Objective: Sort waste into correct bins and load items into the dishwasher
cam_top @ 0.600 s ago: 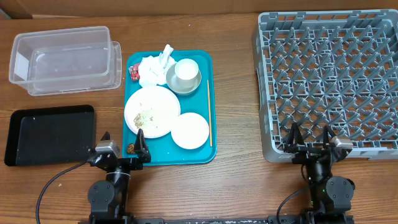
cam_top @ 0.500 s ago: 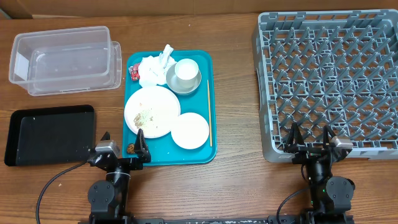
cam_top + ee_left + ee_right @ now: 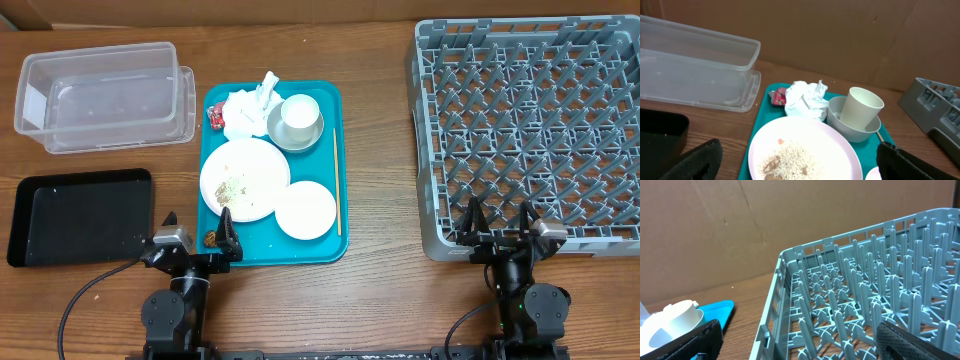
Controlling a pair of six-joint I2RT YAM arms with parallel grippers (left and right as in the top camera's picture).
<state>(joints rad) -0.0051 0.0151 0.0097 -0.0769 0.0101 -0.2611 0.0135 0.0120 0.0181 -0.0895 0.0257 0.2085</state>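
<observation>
— Where are the two tools?
— Both sit at the near edge of the worktop [image 3: 380,300]. The left tool [image 3: 199,222] has its fingers spread wide with nothing between them, right at the near rim of the teal tray [image 3: 325,240]. The right tool [image 3: 499,213] is just as wide apart and bare, at the near wall of the grey dish rack [image 3: 530,130].
— And what's nearest the left one?
— A small brown scrap [image 3: 210,238] on the tray's near left corner, and the flat black tray [image 3: 80,215] off to its left, lying on the worktop.
— The dishes?
— All on the teal tray. The smaller plate [image 3: 305,210] comes first, touching the large plate [image 3: 245,178], which carries pale rice-like scraps [image 3: 231,187]. A thin wooden stick [image 3: 336,180] lies along the tray's right side.
— Further back?
— The grey-green bowl [image 3: 290,142] with the white cup [image 3: 299,113] standing in it. Beside it to the left lies the crumpled napkin [image 3: 245,108], then the red wrapper [image 3: 215,117] at the tray's left edge.
— And the clear tub [image 3: 100,135]?
— Farthest left, just beside the tray's far corner.
</observation>
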